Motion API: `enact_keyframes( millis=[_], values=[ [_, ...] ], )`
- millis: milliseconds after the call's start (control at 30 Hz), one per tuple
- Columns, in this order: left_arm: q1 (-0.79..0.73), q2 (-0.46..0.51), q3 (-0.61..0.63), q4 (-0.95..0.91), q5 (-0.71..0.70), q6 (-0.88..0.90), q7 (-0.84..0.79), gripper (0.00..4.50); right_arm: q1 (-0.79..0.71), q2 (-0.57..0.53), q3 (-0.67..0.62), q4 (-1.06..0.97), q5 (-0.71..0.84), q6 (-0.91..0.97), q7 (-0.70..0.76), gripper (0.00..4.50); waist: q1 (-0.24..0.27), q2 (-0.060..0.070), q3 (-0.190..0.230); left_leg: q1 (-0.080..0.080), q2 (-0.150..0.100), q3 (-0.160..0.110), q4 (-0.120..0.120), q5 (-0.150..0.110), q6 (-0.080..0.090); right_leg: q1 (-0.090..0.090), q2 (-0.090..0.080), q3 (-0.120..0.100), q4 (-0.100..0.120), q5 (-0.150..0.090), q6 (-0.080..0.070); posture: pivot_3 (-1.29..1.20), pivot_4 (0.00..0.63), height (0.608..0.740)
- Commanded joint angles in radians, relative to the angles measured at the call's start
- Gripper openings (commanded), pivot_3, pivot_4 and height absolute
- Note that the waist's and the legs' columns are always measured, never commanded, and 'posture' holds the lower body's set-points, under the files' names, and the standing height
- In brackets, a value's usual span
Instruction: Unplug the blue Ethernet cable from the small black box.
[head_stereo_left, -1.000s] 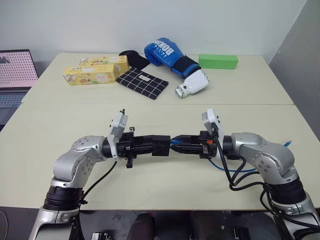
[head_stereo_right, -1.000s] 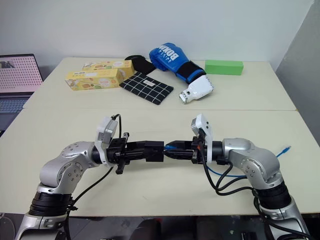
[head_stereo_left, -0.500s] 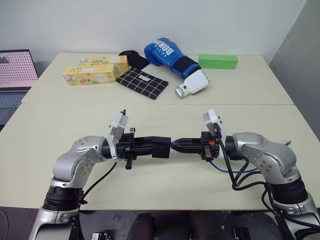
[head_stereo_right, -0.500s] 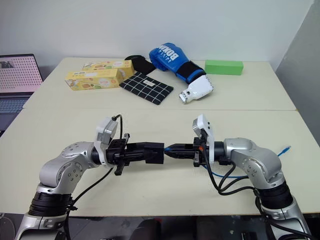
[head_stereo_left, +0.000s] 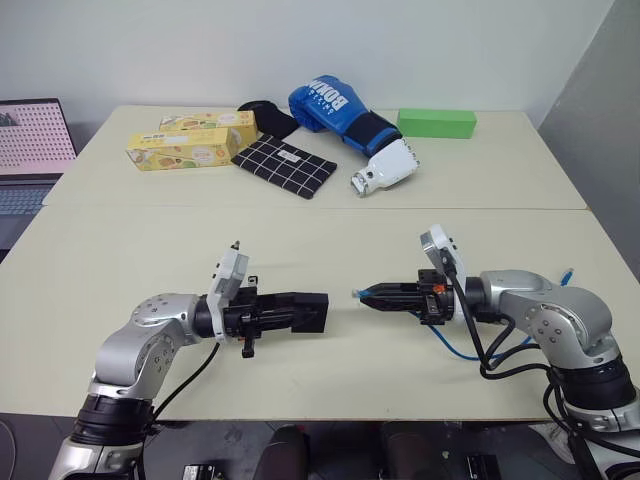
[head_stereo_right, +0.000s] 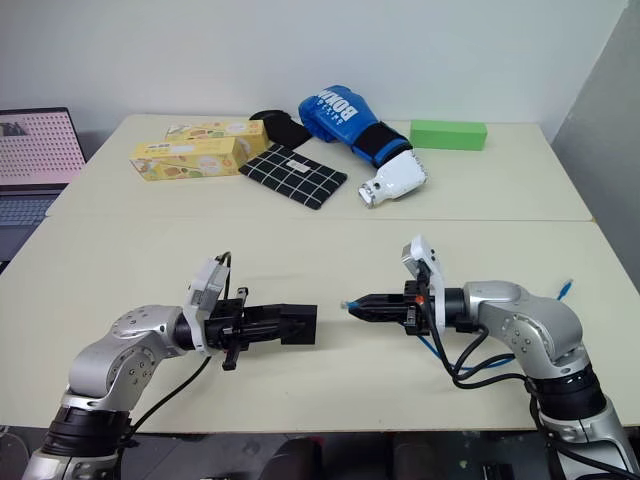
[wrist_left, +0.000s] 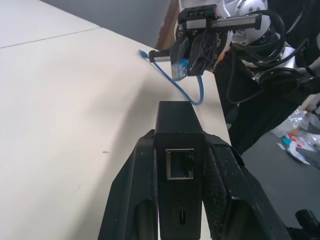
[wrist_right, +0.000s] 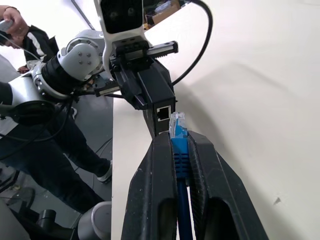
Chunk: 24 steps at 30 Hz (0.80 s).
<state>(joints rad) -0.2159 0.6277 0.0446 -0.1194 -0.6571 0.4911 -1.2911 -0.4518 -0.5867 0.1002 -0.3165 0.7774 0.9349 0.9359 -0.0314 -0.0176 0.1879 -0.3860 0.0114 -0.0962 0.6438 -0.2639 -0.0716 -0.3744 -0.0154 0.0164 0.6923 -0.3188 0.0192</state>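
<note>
Left eye view shows a big change from a second ago: back then the small flat matte-black square box (head_stereo_left: 305, 312) and the clear plug of the thin bright-blue Ethernet cable (head_stereo_left: 462, 345) were joined in the middle. Now there is a clear gap between them. The two arms have pulled apart, each to its own side.

The left gripper (head_stereo_left: 322, 312) is closed on the black box and holds it well above the pale cream surface (head_stereo_left: 330, 220). In the left wrist view the box's port (wrist_left: 179, 163) looks empty. The right gripper (head_stereo_left: 357, 294) is pinched tight on the blue cable right behind its plug (wrist_right: 177, 122), and the rest of the cable hangs in a loop down by the right arm, with its far end (head_stereo_left: 569, 272) lying near the edge of the surface.

So I think the unplugging is done. What is left may be only to put the two things down.

Now the count. There is one black box and one blue cable. At the back of the surface lie two yellow boxes (head_stereo_left: 180, 149), one black-and-white checked pouch (head_stereo_left: 284, 167), one blue boxing glove (head_stereo_left: 335, 109), one green block (head_stereo_left: 436, 123), one white gadget (head_stereo_left: 386, 167) and one dark soft thing (head_stereo_left: 268, 119). One laptop (head_stereo_left: 30, 150) sits off to the left.
</note>
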Motion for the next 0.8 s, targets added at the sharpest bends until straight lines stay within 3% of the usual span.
enact_keyframes(
  millis=[33, 167, 267, 367, 433, 600, 667, 800],
  values=[
    [0.007, 0.014, 0.056, -0.04, -0.03, -0.005, 0.026, 0.77, 0.002, -0.006, -0.032, 0.006, -0.012, -0.041, -0.001, 0.04, 0.0, 0.0, 0.0, 0.0, 0.0, 0.0, 0.0, 0.0, 0.0, 0.0, 0.0, 0.0, 0.0, 0.0, 0.0, 0.0, 0.15, 0.74],
    [0.011, -0.005, 0.099, -0.029, -0.024, -0.004, 0.11, 0.77, -0.026, 0.019, -0.022, 0.175, -0.212, -0.244, -0.098, 0.04, 0.0, 0.0, 0.0, 0.0, 0.0, 0.0, 0.0, 0.0, 0.0, 0.0, 0.0, 0.0, 0.0, 0.0, 0.0, 0.0, 0.15, 0.74],
    [0.017, -0.015, 0.099, -0.059, -0.022, 0.011, 0.166, 0.77, -0.093, 0.075, -0.012, 0.424, -0.424, -0.463, -0.304, 0.04, -0.002, 0.0, 0.0, 0.001, 0.0, 0.001, 0.001, 0.0, 0.0, 0.0, 0.0, 0.001, 0.0, 0.0, 0.0, 0.0, 0.15, 0.74],
    [0.017, -0.023, 0.093, -0.082, -0.009, 0.024, 0.225, 0.77, -0.141, 0.121, -0.02, 0.606, -0.537, -0.596, -0.427, 0.04, -0.001, 0.0, 0.0, 0.0, 0.0, 0.003, 0.0, 0.0, 0.0, -0.001, 0.0, 0.002, 0.001, 0.0, 0.001, 0.0, 0.15, 0.74],
    [0.011, -0.036, 0.091, -0.093, 0.005, 0.031, 0.282, 0.77, -0.164, 0.146, -0.021, 0.712, -0.589, -0.65, -0.478, 0.75, -0.002, 0.0, 0.0, 0.0, 0.0, 0.004, 0.0, 0.0, 0.0, -0.002, 0.0, 0.002, 0.001, 0.0, 0.0, 0.0, 0.15, 0.74],
    [0.008, -0.057, 0.099, -0.083, 0.053, 0.014, 0.389, 0.77, -0.163, 0.16, -0.032, 0.743, -0.595, -0.658, -0.431, 1.74, -0.002, 0.0, 0.0, -0.006, 0.001, 0.004, 0.0, 0.0, -0.001, -0.007, -0.003, 0.002, 0.002, 0.0, 0.0, 0.0, 0.15, 0.74],
    [-0.002, -0.083, 0.118, -0.028, 0.122, -0.042, 0.488, 0.77, -0.145, 0.126, -0.037, 0.682, -0.602, -0.683, -0.391, 2.41, -0.001, 0.0, 0.0, -0.006, 0.001, 0.004, 0.001, 0.0, -0.001, -0.007, -0.003, 0.003, 0.003, 0.0, 0.0, 0.0, 0.15, 0.74],
    [-0.029, -0.168, 0.173, 0.075, 0.243, -0.223, 0.684, 0.77, -0.094, 0.058, -0.022, 0.429, -0.536, -0.672, -0.227, 3.19, 0.002, 0.0, 0.0, -0.007, 0.0, 0.004, 0.001, 0.0, 0.0, -0.008, -0.003, 0.002, 0.003, 0.0, 0.0, 0.0, 0.15, 0.74]
  ],
)
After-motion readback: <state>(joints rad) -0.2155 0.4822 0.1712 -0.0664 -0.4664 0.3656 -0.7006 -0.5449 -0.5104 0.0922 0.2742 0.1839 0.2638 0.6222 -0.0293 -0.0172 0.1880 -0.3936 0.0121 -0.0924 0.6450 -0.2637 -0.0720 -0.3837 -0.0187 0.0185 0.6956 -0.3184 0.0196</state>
